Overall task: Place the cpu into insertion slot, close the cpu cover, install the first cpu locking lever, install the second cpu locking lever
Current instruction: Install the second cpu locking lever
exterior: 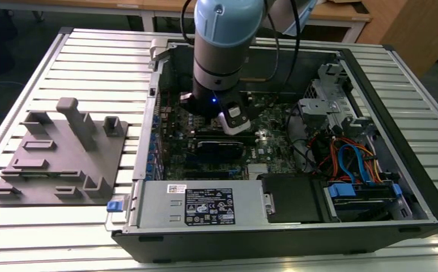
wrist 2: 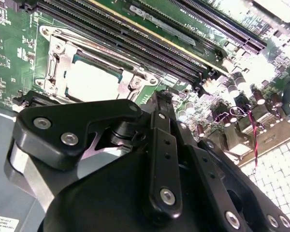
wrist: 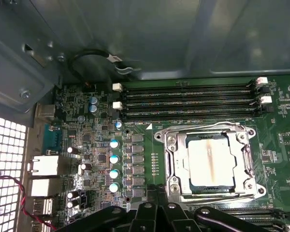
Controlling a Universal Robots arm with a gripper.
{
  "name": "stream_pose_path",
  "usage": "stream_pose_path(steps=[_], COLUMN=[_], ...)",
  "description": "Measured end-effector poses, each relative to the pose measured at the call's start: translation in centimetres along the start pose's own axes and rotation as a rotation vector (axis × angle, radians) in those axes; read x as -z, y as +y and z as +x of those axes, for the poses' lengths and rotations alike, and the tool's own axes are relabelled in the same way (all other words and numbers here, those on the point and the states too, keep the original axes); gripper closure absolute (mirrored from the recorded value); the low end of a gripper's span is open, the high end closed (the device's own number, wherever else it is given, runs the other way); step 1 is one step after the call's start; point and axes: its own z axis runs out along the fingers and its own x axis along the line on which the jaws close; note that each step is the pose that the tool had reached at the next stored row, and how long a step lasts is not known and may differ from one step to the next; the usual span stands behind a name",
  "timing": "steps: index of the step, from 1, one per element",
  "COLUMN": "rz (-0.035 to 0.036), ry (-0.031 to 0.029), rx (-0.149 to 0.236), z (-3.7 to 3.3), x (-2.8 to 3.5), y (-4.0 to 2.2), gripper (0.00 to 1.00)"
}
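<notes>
Because the computer case (exterior: 422, 198) lies open on its side on the tabletop (exterior: 90, 51), the arm reaches straight down to the board; the cpu (wrist: 210, 162) already sits in the insertion slot (wrist: 170, 164) with the cpu cover (wrist: 246, 159) closed over it, just beside the gripper (wrist 2: 154, 104), whose fingers (wrist 2: 162, 145) look drawn narrow and empty

A slatted pale metal table (exterior: 67, 62) fills most of the exterior view, under even indoor light. Beyond its far edge stand wooden desks (exterior: 158, 7) and a wooden cabinet panel (exterior: 411, 28), on a dark grey floor (exterior: 15, 34)
</notes>
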Motion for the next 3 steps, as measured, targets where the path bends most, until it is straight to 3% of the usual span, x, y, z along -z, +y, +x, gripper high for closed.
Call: stream_pose_path(steps=[3], rz=[-0.0003], ry=[0.0000], rx=[0.000], z=[0.00], x=[0.00], y=[0.00], gripper=[0.90])
